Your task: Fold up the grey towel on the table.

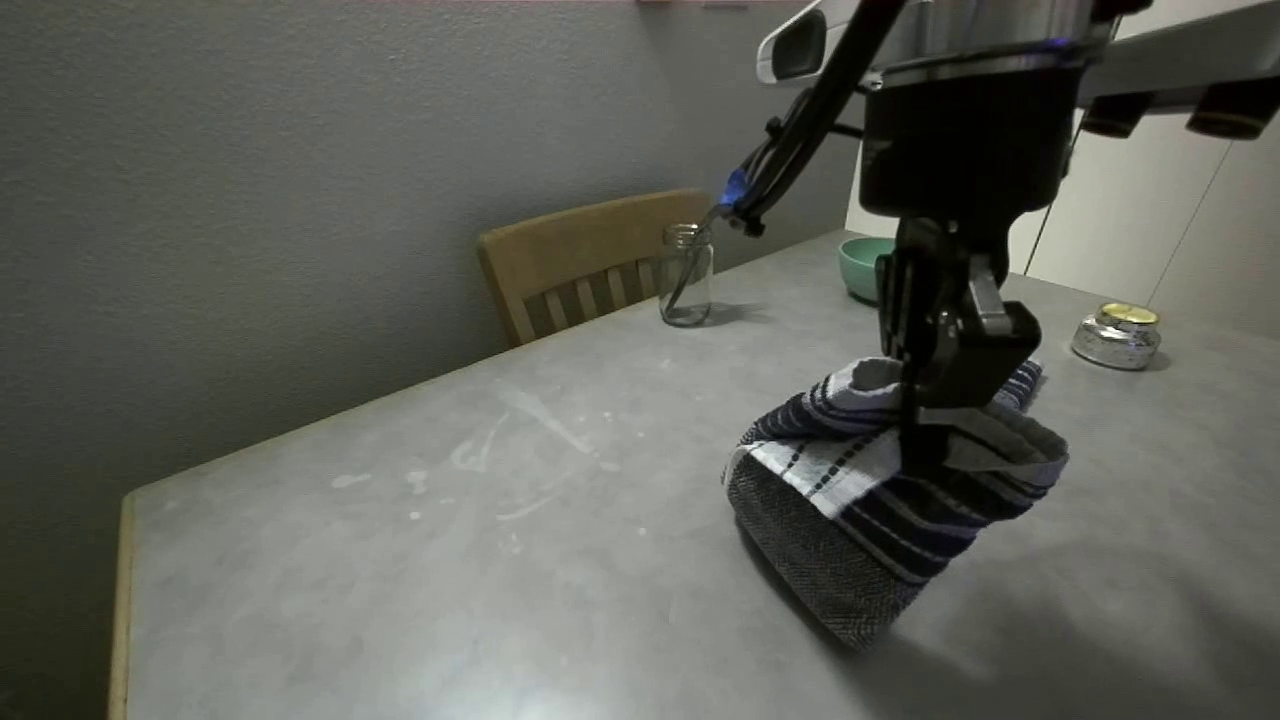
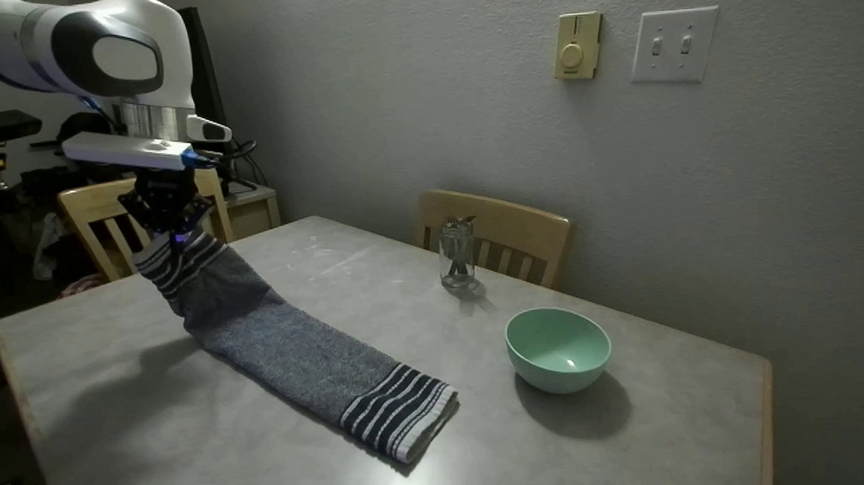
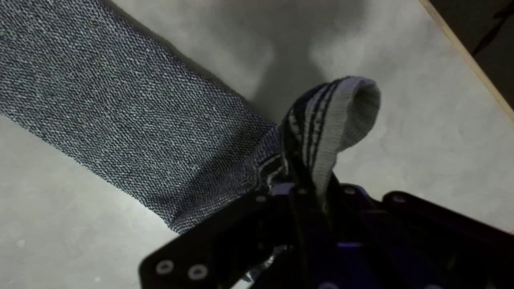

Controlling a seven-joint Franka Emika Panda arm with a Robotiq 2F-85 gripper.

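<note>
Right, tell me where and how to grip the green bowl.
Take the green bowl by its rim, probably from straight above, pinching inside and out: it stands upright, mouth up, its edge thin-looking. The gripper holds the grey towel, so release that first.

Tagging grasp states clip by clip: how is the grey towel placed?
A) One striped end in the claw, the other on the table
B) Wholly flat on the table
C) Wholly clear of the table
A: in an exterior view, the claw pinches one raised striped end of the grey towel while its other end lies on the table.
</note>
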